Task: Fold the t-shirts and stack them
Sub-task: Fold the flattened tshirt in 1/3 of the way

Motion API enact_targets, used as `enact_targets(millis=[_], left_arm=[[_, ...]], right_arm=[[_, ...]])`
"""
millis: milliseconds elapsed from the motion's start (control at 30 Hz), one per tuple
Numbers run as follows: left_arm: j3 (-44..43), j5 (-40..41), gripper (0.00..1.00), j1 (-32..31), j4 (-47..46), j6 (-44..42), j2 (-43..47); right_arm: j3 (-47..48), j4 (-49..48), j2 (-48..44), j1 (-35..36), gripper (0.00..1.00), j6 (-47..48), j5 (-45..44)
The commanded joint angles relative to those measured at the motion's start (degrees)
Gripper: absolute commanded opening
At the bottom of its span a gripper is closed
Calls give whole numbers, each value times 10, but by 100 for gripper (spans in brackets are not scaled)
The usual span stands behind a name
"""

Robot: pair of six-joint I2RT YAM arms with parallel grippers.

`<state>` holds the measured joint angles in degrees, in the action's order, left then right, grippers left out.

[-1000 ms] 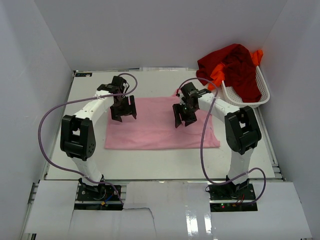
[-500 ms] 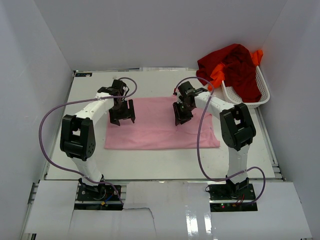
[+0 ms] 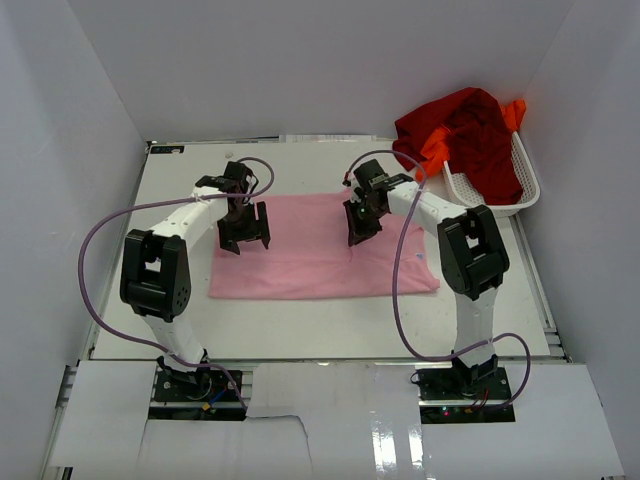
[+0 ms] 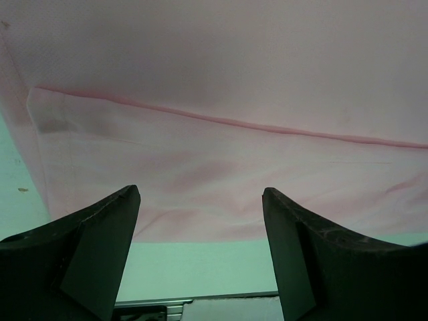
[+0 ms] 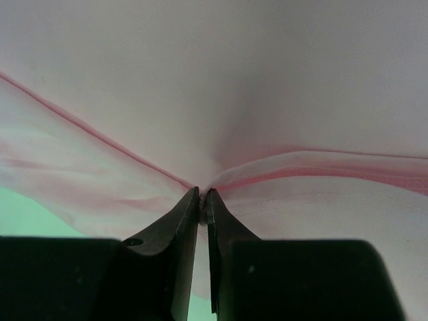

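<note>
The light pink t-shirt (image 3: 320, 262) lies flat in the middle of the table, folded into a wide rectangle. My left gripper (image 3: 244, 232) hangs over its far left part, open, with only pink cloth (image 4: 221, 154) and table showing between its fingers (image 4: 100, 247). My right gripper (image 3: 360, 226) sits on the shirt just right of its middle, shut on a pinch of the pink cloth (image 5: 221, 134) at a hem line. The dark red t-shirt (image 3: 470, 135) and the bright orange t-shirt (image 3: 436, 148) lie bunched in the basket.
A white mesh basket (image 3: 500, 200) stands at the back right corner of the table (image 3: 320, 325), tilted against the wall. White walls close in the left, back and right sides.
My right gripper has gone from open to shut on the pink cloth and shifted slightly toward the back. The left gripper moved slightly and stays open.
</note>
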<state>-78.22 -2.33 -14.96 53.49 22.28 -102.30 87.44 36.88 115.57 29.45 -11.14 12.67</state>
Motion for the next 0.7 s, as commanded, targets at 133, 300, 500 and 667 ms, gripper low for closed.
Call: enact_targets(millis=[133,300,500,667], left_arm=[[12,2,85,0,-8,-5,37],[17,1,85,0,-9,-5,39],[26,-3,85,0,-15,-5,41],[31,-7,85,0,-17,-5,43]], right_arm=[[29,-44,26,7,22,18,22],[46,-30,39,5,60,22,-9],[63,-18,20,-3,63,28,-55],[63,-11,10,-23,63,33,-63]])
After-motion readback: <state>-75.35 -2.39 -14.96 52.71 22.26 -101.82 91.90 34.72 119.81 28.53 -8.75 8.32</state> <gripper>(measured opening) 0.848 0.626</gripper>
